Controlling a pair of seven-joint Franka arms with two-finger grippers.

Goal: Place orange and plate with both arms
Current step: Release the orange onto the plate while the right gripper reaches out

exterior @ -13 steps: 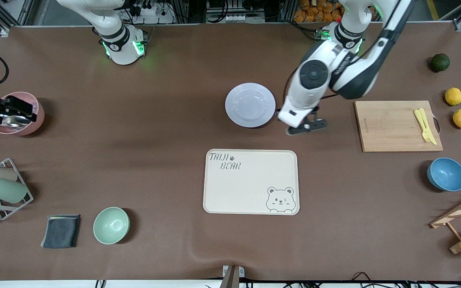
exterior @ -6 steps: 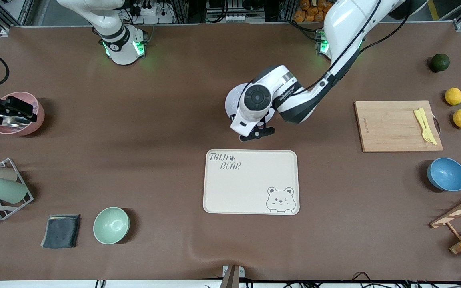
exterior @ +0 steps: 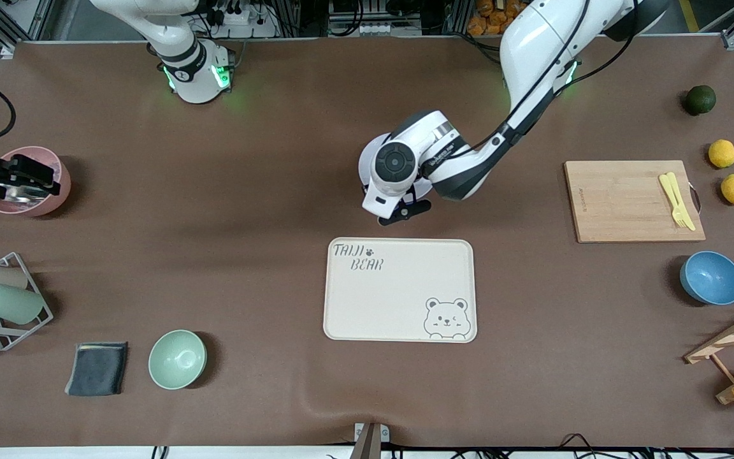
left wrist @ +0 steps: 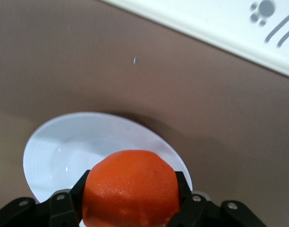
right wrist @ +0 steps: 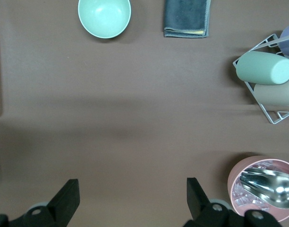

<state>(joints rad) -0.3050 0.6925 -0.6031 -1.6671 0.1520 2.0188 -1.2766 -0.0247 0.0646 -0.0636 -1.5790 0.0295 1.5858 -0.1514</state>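
The orange (left wrist: pixel 129 191) is bright red-orange and sits clamped between my left gripper's (left wrist: pixel 132 183) black fingers. It hangs just above the pale lavender plate (left wrist: pixel 55 151), over the part of the rim nearest the cream tray. In the front view my left gripper (exterior: pixel 403 210) and wrist cover most of the plate (exterior: pixel 366 164), and the orange is hidden under them. My right gripper (right wrist: pixel 130 185) is open and empty, waiting high over the right arm's end of the table, by the pink bowl (exterior: pixel 55 191).
A cream bear-printed tray (exterior: pixel 399 290) lies nearer the front camera than the plate. A wooden cutting board (exterior: pixel 622 201), two lemons (exterior: pixel 722 153), a dark green fruit (exterior: pixel 700 99) and a blue bowl (exterior: pixel 711 278) sit toward the left arm's end. A mint bowl (exterior: pixel 177 359), grey cloth (exterior: pixel 97 368) and cup rack (exterior: pixel 4 303) sit toward the right arm's end.
My left arm has swung from beside the plate toward the right arm's end, carrying its gripper over the plate, then settled a little farther. The right arm has not moved.
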